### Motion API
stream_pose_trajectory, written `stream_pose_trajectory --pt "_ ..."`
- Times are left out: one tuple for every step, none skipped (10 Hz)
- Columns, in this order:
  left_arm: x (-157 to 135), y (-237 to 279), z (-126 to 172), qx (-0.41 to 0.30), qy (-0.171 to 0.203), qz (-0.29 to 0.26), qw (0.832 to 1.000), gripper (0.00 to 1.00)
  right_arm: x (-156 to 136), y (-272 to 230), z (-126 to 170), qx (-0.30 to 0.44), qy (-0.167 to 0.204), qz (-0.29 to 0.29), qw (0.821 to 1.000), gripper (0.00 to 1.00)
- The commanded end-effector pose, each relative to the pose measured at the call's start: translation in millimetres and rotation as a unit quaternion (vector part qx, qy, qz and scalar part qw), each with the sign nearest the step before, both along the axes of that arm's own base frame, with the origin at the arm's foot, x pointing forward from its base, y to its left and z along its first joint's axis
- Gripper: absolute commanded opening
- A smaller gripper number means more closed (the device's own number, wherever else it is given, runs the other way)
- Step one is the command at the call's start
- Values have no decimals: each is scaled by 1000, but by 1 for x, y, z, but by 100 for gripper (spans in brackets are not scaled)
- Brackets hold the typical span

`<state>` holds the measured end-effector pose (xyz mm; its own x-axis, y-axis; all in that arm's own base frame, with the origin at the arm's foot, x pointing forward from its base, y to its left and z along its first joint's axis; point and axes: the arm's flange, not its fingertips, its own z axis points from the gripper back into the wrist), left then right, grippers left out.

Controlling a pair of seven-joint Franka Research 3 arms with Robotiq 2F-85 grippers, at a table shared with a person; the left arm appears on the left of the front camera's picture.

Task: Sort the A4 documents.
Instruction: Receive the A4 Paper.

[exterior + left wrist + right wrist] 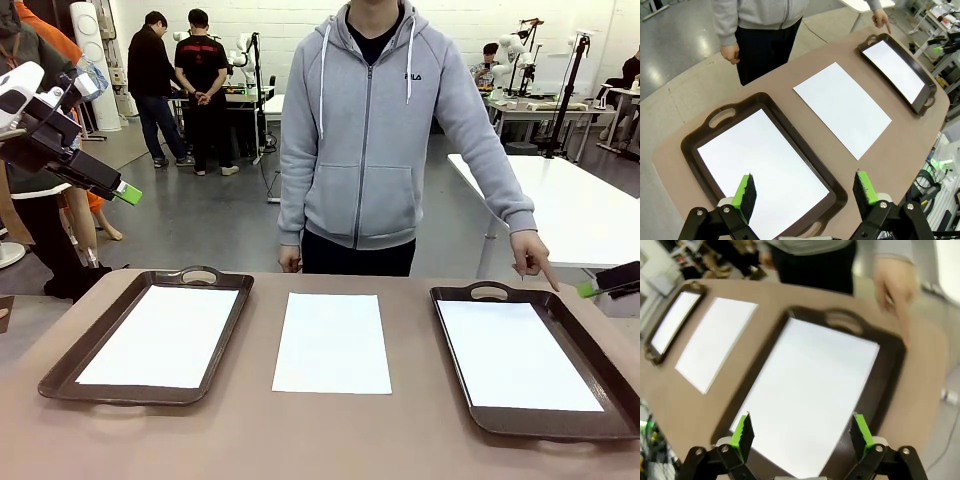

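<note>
Brown counter (330, 440), busy lab floor behind | two dark trays (60, 365), one per end, three A4 documents (332, 342): one in each tray, one bare mid-counter | both grippers' fingers (746, 192) wide open, empty

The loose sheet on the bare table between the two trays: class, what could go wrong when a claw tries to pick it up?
1. The middle sheet lies flat on the table, so the pads may slide or crease it.
2. The person's hand points at the right tray, near the right claw.
</note>
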<state>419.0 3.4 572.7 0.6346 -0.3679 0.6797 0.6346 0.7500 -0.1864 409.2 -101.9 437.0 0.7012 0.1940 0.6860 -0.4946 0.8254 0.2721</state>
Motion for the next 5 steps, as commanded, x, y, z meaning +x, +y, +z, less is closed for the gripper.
stream_pose_trajectory --pt "0 2 0 0 -5 -9 1000 100 -18 4 21 55 -66 140 986 100" --pt "0 2 0 0 -5 -9 1000 100 -19 8 42 73 -87 207 972 100" --pt "0 2 0 0 -5 -9 1000 100 -19 14 60 77 -105 247 960 100" --pt "0 2 0 0 -5 -9 1000 100 -19 21 77 76 -122 276 950 100" --pt "0 2 0 0 -5 -9 1000 100 -18 30 94 64 -134 308 940 100"
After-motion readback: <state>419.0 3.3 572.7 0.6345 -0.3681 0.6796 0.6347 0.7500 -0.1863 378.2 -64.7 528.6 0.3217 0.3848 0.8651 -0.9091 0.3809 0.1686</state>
